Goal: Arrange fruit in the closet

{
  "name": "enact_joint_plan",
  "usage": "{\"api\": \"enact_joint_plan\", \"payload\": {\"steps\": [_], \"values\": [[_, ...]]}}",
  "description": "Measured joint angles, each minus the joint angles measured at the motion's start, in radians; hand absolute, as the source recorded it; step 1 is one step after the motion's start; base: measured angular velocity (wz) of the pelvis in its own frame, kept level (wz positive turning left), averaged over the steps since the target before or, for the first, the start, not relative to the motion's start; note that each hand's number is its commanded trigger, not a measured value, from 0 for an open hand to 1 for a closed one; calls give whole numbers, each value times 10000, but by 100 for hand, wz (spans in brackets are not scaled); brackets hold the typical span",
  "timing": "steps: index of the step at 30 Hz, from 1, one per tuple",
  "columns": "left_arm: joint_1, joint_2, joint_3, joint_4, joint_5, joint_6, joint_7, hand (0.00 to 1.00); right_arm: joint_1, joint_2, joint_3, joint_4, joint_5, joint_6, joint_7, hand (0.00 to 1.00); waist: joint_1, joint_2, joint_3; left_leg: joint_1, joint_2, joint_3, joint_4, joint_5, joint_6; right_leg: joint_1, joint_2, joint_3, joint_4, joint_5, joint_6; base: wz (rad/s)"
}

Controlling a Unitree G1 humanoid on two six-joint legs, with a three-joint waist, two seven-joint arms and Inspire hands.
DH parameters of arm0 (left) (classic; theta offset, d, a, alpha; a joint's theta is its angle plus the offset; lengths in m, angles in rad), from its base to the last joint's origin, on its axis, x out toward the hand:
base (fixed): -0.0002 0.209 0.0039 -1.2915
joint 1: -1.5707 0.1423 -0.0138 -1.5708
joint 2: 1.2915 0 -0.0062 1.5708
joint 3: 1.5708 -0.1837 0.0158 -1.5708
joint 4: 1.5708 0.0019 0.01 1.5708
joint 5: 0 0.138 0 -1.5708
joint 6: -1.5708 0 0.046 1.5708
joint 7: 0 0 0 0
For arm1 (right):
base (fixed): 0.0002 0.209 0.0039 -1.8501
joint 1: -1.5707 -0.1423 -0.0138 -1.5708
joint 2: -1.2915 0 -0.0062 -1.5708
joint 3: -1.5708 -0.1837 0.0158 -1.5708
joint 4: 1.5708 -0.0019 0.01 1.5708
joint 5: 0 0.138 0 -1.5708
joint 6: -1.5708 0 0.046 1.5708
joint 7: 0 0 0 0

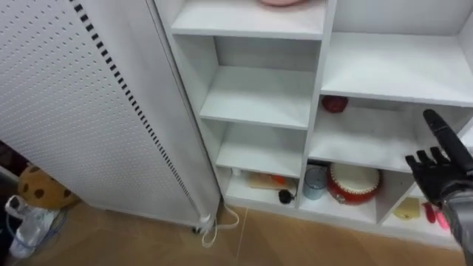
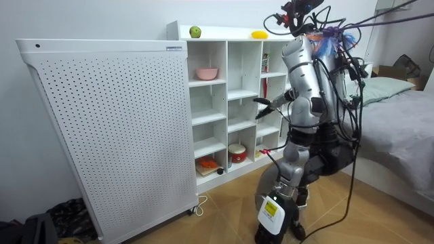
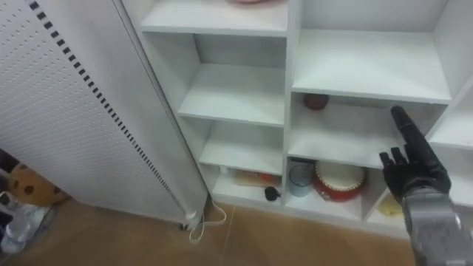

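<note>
Evidently this is the reaching stage. The robot stands facing the open white closet [image 1: 259,96], and its right hand [image 1: 440,177] hangs at the lower right of the left eye view with fingers largely straight and nothing in them. It is in front of the right-hand compartments and apart from every shelf. A small dark red fruit [image 1: 335,103] sits alone on a shelf right of centre in the upper half of the frame, above the red round container [image 1: 353,183]. In the room view a green fruit [image 2: 195,32] and a yellow fruit [image 2: 258,34] lie on the closet's top, near the frame's upper middle (so nothing looks grouped yet). The next move probably calls for carrying the hand up and leftward to the red fruit. The fingers should then curl round it without nudging it deeper.
</note>
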Motion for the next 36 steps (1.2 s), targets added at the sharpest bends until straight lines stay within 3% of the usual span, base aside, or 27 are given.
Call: {"api": "enact_joint_plan", "payload": {"steps": [4, 9, 12, 14, 16, 18, 21, 24, 29, 32, 36], "values": [[-72, 0, 387, 293, 10, -18, -338, 0, 908, -13, 115, 1029, -635, 310, 856, 0, -32, 79, 25, 665, 43, -94, -547, 67, 52, 773, 138, -158, -722, 187, 72, 1], [-488, -47, 1142, 851, 115, 32, -536, 0, 1887, -4, 93, 1904, -1276, 610, 1676, 0, -296, 151, 29, 2087, -124, -144, -1781, 326, 101, 2113, 151, -255, -1712, 333, 204, 5], [-481, -63, 1738, 867, 427, -93, -518, 0, 2724, 1, 94, 1746, -1707, 652, 2219, 0, -337, 134, 8, 3214, -171, -138, -2865, 569, 73, 3204, 267, -343, -2699, 537, 301, 3], [-450, -78, 2021, 879, 464, -88, -472, 0, 3209, 35, 78, 1691, -1843, 687, 2474, 0, -586, 111, -27, 3885, -183, -137, -3497, 715, 72, 3882, 306, -454, -3253, 640, 359, 9], [-308, -99, 2240, 857, 601, -110, -360, 0, 3880, 194, 55, 1423, -2106, 702, 2675, 0, -704, 12, -143, 4555, -176, -119, -4083, 821, 45, 4515, 479, -460, -3784, 743, 427, 6], [54, -242, 2437, 681, 911, -88, -89, 0, 4786, 646, 111, 1196, -2652, 650, 2956, 0, -1021, -67, -379, 5426, -58, -128, -4704, 939, 17, 5601, 762, -649, -4759, 984, 504, -2], [191, -442, 2706, 613, 1483, -186, 173, 0, 6087, 1375, 242, 1067, -4038, 647, 3205, 0, -1268, -293, -554, 6562, -14, -123, -5370, 961, -26, 6791, 962, -747, -5585, 1048, 586, 6], [201, -751, 2764, 309, 1673, -242, 380, 0, 6919, 1807, 522, 1017, -5356, 692, 3205, 0, -1430, -306, -556, 7424, 9, -54, -5939, 969, -36, 7546, 1049, -693, -5986, 1079, 646, -7], [234, -1008, 3167, -24, 1780, -650, 748, 0, 7594, 2274, 610, 1039, -7466, 678, 3092, 0, -1556, -261, -467, 8482, 72, 377, -6619, 979, -52, 8208, 1119, -699, -6066, 1069, 679, -26], [171, -1151, 3715, 76, 2125, -732, 870, 0, 7731, 2669, 577, 1236, -9131, 666, 2935, 0, -1821, -357, -461, 8699, 70, 370, -6701, 977, -55, 8541, 1179, -688, -6394, 1123, 722, -3], [198, -1304, 3791, 304, 2159, -775, 878, 0, 8121, 2916, 586, 1504, -10410, 670, 2670, 0, -1962, -375, -443, 8992, 63, 365, -6723, 972, -50, 8865, 1189, -689, -6471, 1143, 751, 2]]}}
